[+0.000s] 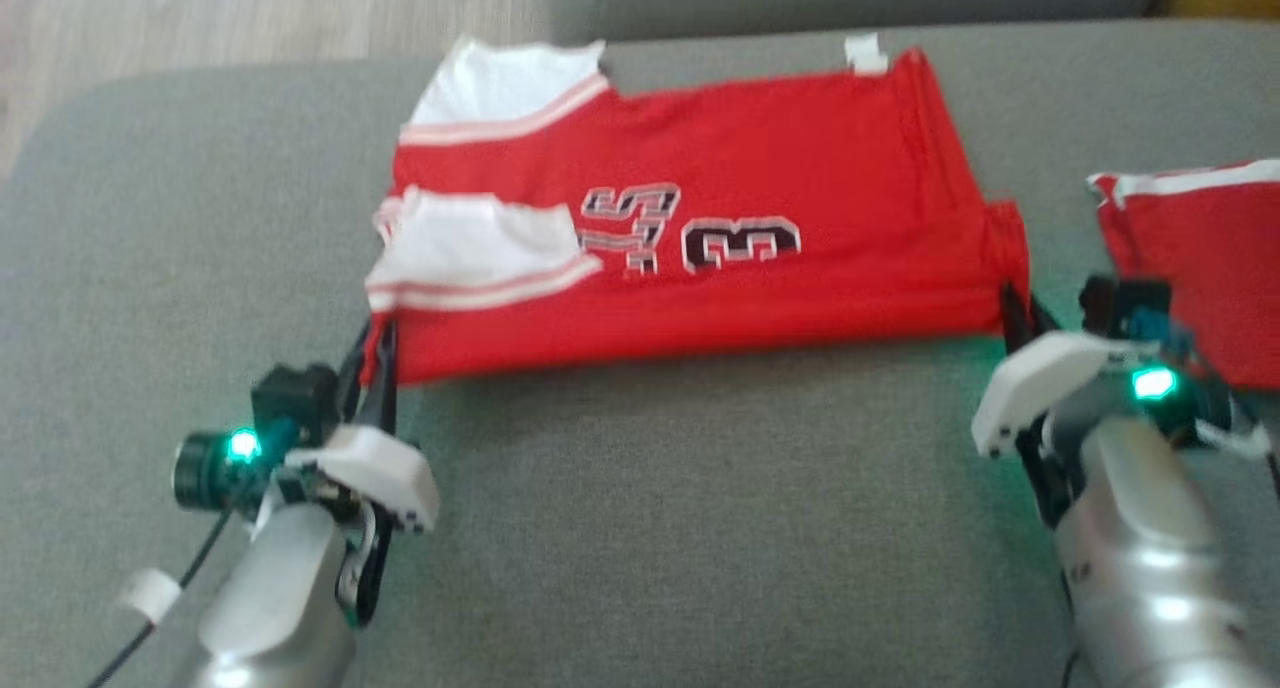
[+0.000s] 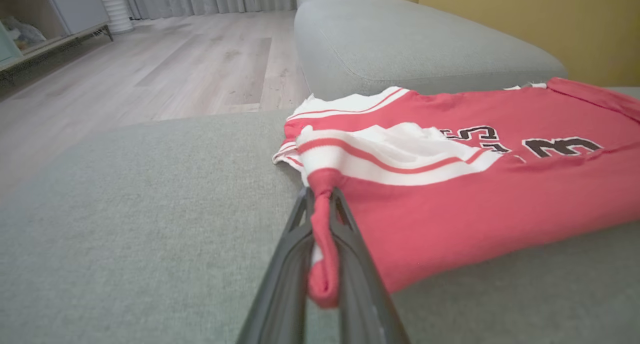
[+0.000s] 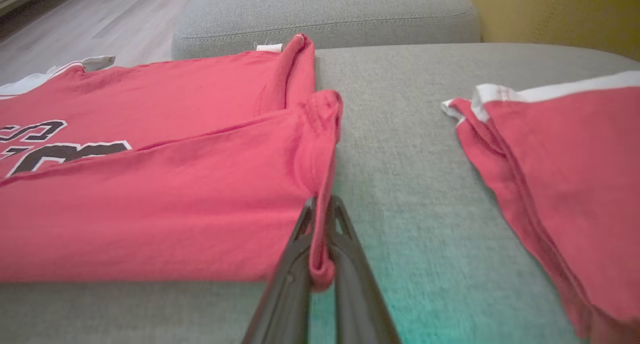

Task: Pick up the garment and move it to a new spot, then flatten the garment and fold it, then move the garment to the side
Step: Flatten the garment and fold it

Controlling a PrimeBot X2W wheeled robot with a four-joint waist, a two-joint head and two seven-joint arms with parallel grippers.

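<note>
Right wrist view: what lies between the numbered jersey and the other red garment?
Bare grey cushion separates the jersey and the other garment; the right wrist view shows it.

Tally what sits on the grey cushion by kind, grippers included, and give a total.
Red garments: 2, the numbered jersey and a second red garment on the robot's right.
Grippers: 2, the left gripper and the right gripper, each shut on a corner of the numbered jersey.
Total: 4
</note>
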